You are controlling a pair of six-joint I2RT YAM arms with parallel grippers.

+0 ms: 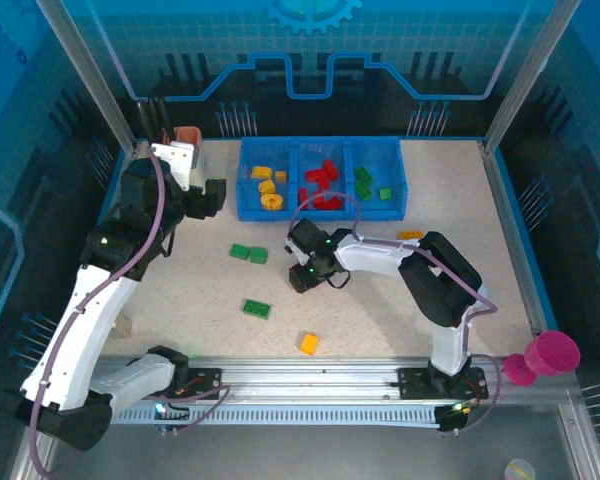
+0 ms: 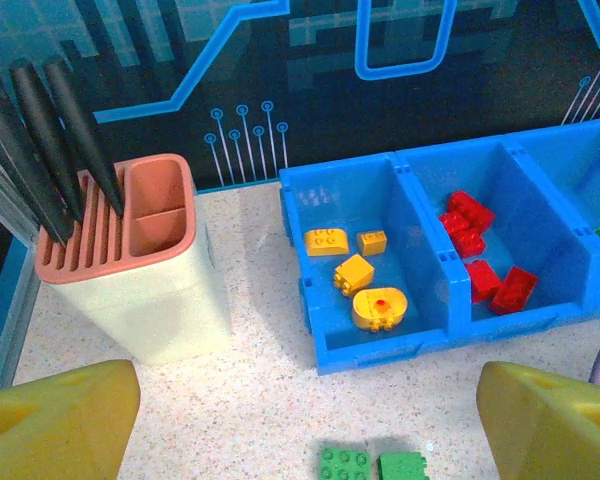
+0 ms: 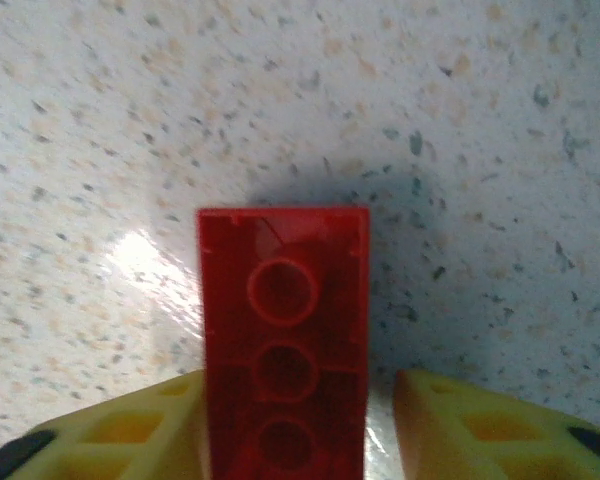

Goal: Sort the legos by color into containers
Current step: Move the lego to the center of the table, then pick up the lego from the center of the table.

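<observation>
The blue tray (image 1: pixel 320 213) stands at the back with yellow-orange bricks (image 1: pixel 268 185) in its left compartment, red bricks (image 1: pixel 323 183) in the middle and green bricks (image 1: pixel 370 185) on the right. My right gripper (image 1: pixel 305 274) hangs low over the table in front of it. A red brick (image 3: pixel 283 340), underside toward the camera, sits between the open fingers of the right gripper (image 3: pixel 295 385); the left finger touches it and the right finger (image 3: pixel 450 420) stands apart. My left gripper (image 2: pixel 305 385) is open and empty, above two green bricks (image 2: pixel 370 466).
Loose on the table are a green brick (image 1: pixel 257 309), an orange brick (image 1: pixel 308 344) and another orange one (image 1: pixel 410 235). A beige holder (image 2: pixel 130 280) stands left of the tray. A pink cup (image 1: pixel 550 353) sits at the near right edge.
</observation>
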